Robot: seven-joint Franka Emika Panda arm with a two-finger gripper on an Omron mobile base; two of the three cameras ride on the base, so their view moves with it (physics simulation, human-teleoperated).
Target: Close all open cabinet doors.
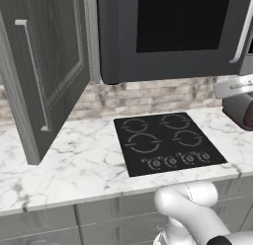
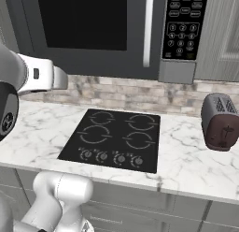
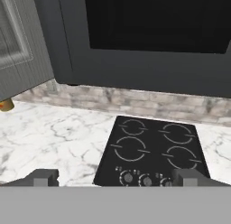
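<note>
Claw [image 3: 115, 175] spread, grey cab door [image 1: 47, 71] ajar

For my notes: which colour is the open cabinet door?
Grey wood-grain; the open cabinet door shows best in the left base view.

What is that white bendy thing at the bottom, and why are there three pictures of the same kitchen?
The white bendy thing is a robot arm. It rolls around on a base and must shut open cabinet doors. Two pictures come from cameras riding on the base, one behind the arm on its left, one on its right. The third comes from a camera on the robot's hand; the two small dark tips at the bottom are its gripper, spread apart and holding nothing. On the marble counter sits a black cooktop with four rings and a row of knobs. A microwave hangs above it, and a dark red toaster stands to the right. On the left, a grey cabinet door with a silver handle is swung open over the counter.
</note>
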